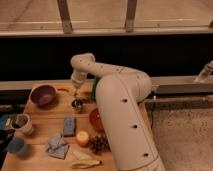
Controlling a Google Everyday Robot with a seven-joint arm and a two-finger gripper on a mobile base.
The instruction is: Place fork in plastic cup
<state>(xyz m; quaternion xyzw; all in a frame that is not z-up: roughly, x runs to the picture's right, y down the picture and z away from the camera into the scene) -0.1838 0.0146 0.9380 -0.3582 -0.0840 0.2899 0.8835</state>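
A small blue cup [16, 145] sits at the front left corner of a wooden table [50, 114]. Well apart from it, farther back and right past a purple bowl [42, 94], the gripper [76, 92] hangs with fingers apart just above a metal cup [77, 104].

My gripper [76, 93] hangs over the far side of the table [49, 114], just above the small metal cup [77, 104]. I see bare wood between the purple bowl [42, 95] and the blue sponge [69, 126]. The white cup [22, 124] and blue cup [16, 146] crowd the left edge. The big arm [122, 110] blocks the right.
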